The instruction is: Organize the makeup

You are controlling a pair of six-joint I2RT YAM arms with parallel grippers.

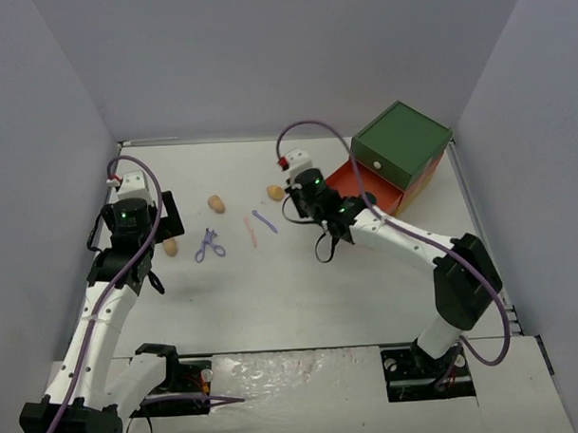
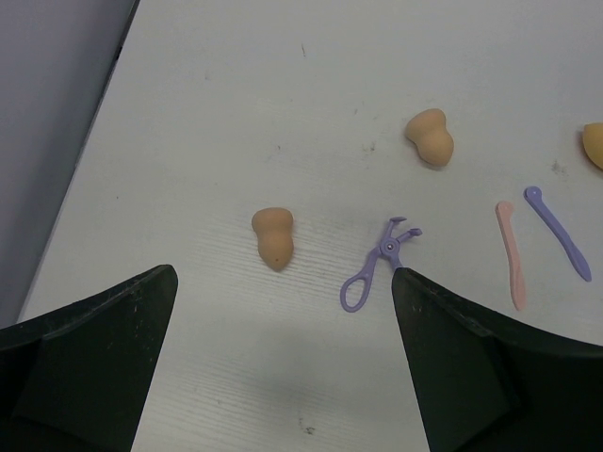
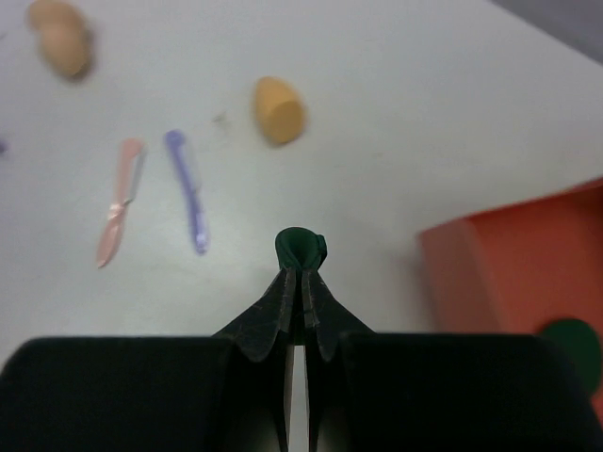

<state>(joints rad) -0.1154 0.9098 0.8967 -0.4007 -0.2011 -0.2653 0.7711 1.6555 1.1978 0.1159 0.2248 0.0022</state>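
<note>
My right gripper [image 3: 301, 276] is shut on a dark green round disc [image 3: 301, 247], pinched and folded at its tips, above the table near the red drawer [image 3: 513, 264]. A second green disc [image 3: 570, 345] lies in that drawer. In the top view the right gripper [image 1: 298, 199] sits beside a tan sponge [image 1: 275, 191]. My left gripper [image 2: 283, 284] is open and empty, high above the table, well away from a tan sponge [image 2: 273, 237] and the lilac scissor-like tool [image 2: 377, 265]. Another sponge [image 2: 430, 137], a pink stick [image 2: 510, 252] and a lilac stick [image 2: 558, 232] lie to the right.
The drawer chest [image 1: 401, 144], with a green top and its red drawer [image 1: 364, 187] pulled out, stands at the back right. Grey walls close the table on the left, back and right. The left gripper [image 1: 145, 221] is near the left wall.
</note>
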